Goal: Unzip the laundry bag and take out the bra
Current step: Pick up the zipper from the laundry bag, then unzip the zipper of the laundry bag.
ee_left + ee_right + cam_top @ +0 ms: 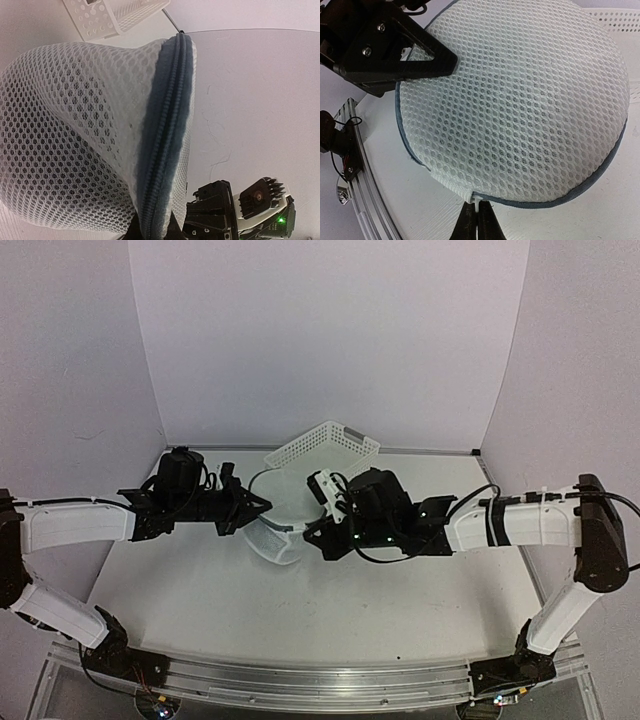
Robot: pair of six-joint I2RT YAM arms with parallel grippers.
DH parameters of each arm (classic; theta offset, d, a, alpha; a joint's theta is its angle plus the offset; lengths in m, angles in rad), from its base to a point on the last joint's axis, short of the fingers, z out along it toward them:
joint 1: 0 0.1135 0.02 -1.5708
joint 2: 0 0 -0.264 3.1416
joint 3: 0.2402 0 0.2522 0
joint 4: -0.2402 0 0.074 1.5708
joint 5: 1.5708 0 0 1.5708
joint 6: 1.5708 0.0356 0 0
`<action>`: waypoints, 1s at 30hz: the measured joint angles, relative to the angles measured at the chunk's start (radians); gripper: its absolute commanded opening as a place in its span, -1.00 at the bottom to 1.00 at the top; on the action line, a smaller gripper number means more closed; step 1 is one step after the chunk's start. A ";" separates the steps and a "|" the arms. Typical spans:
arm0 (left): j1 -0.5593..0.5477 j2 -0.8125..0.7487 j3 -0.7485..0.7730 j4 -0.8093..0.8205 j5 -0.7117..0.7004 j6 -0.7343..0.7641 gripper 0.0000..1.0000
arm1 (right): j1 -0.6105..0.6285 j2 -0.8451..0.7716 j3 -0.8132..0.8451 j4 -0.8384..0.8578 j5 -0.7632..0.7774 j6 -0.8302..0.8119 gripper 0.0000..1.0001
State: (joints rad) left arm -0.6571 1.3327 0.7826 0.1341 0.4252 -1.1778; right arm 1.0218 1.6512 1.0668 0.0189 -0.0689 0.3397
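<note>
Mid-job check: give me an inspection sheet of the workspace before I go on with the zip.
Surface: white tabletop, faint scuffs.
Job's things: translucent white mesh laundry bag held between both hands; blue-grey zip looks closed; bra not made out.
Clutter: white perforated plastic basket behind bag.
Hands: left hand seems clamped on bag's rim; right hand shut on white zip pull.
Cables: black cables on both forearms.
Surroundings: pale walls; metal rail at near edge.

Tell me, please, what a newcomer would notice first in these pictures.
The white mesh laundry bag, held between both arms at the middle of the table, fills both wrist views. The left gripper pinches its grey rim on one side; the right gripper is shut on a small white tab elsewhere on the rim. A white basket lies tilted behind.
</note>
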 measured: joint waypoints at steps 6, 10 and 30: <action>0.000 0.000 0.000 0.007 0.017 0.029 -1.00 | 0.003 -0.021 -0.032 -0.007 0.068 -0.015 -1.00; 0.000 0.015 0.000 0.008 0.051 0.060 -1.00 | 0.002 -0.053 -0.068 -0.017 0.111 -0.029 -1.00; -0.004 0.146 0.082 0.028 0.293 0.269 -1.00 | -0.162 -0.234 -0.253 -0.052 0.042 -0.112 -1.00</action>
State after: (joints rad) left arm -0.6613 1.4784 0.8646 0.1619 0.7177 -0.9089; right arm 0.8597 1.4170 0.8139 -0.0330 -0.0273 0.2276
